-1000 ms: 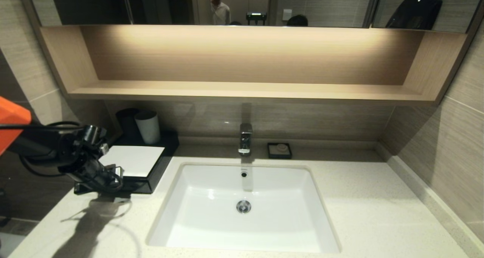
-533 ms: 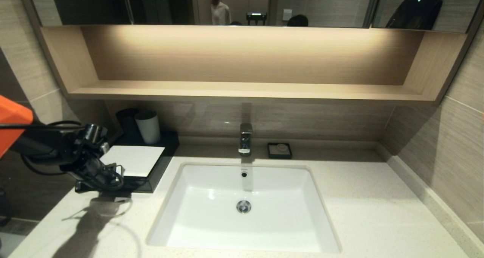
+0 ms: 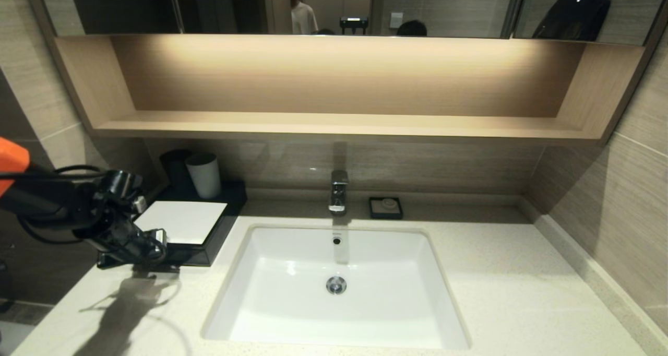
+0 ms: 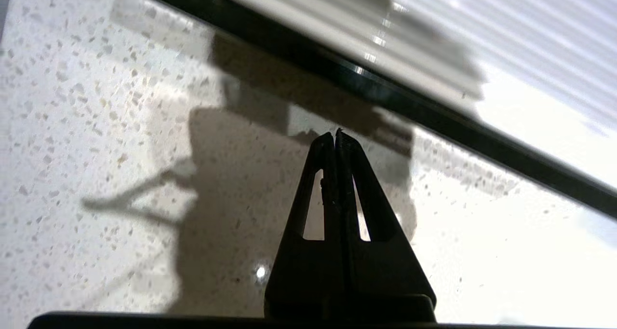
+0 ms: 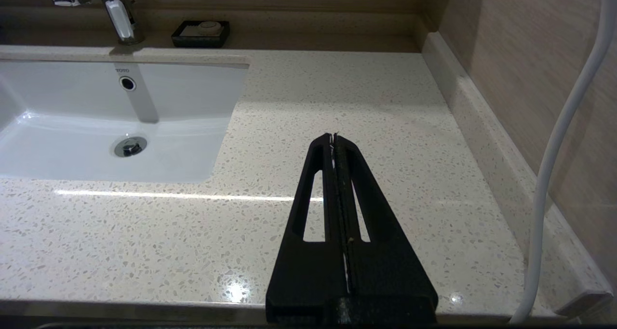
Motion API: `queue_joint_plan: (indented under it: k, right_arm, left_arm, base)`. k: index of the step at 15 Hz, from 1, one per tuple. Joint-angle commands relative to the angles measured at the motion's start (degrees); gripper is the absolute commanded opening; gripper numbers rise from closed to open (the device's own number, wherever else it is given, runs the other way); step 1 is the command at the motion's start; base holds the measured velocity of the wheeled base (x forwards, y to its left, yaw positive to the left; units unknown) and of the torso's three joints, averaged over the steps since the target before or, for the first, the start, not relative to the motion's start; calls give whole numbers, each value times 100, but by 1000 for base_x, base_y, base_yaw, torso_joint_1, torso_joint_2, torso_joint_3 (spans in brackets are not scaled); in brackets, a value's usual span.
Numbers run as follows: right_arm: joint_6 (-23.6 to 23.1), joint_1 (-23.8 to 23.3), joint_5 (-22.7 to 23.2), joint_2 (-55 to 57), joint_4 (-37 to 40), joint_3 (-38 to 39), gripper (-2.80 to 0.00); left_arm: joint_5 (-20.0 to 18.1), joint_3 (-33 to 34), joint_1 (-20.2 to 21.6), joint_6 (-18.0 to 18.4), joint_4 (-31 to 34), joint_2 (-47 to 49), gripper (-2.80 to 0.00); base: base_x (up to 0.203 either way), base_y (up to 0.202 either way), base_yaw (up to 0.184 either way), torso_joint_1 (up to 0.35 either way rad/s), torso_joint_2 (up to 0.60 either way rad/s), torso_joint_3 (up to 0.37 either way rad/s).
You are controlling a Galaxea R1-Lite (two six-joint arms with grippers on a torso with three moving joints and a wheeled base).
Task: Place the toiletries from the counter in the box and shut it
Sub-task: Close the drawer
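Box [image 3: 183, 225] lengthwise toward back wall

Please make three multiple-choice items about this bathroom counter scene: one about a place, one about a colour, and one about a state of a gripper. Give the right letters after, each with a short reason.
1. Where is the left gripper?
A. at the front of the box
B. over the sink
C. on the wall shelf

2. What colour is the top panel of the box?
A. red
B. white
C. green

3. How do the fingers of the right gripper stand?
A. wide open
B. closed on a packet
C. closed, holding nothing

Answers:
1. A: the head view shows it at the front edge of the box, on the robot's left side of the counter.
2. B: the flat panel is white inside a black body.
3. C: the right wrist view shows both fingers pressed together above bare counter.
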Motion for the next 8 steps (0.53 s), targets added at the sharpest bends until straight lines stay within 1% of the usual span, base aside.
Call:
queue_joint_plan:
  k: [1, 5, 8]
  right_arm:
    - [-4, 0, -2, 0, 0, 1, -280]
    - [-4, 0, -2, 0, 0, 1, -280]
    - [-4, 0, 2, -5, 0, 1, -280]
  left_arm:
    - [14, 307, 4, 7, 36, -425, -280]
    - [24, 934, 4, 42, 50, -978, -280]
    - [25, 1195, 4, 56, 50, -1356, -280]
  base:
    - [0, 0, 0, 0, 0, 0]
    - [0, 0, 0, 0, 0, 0]
    - [0, 0, 0, 0, 0, 0]
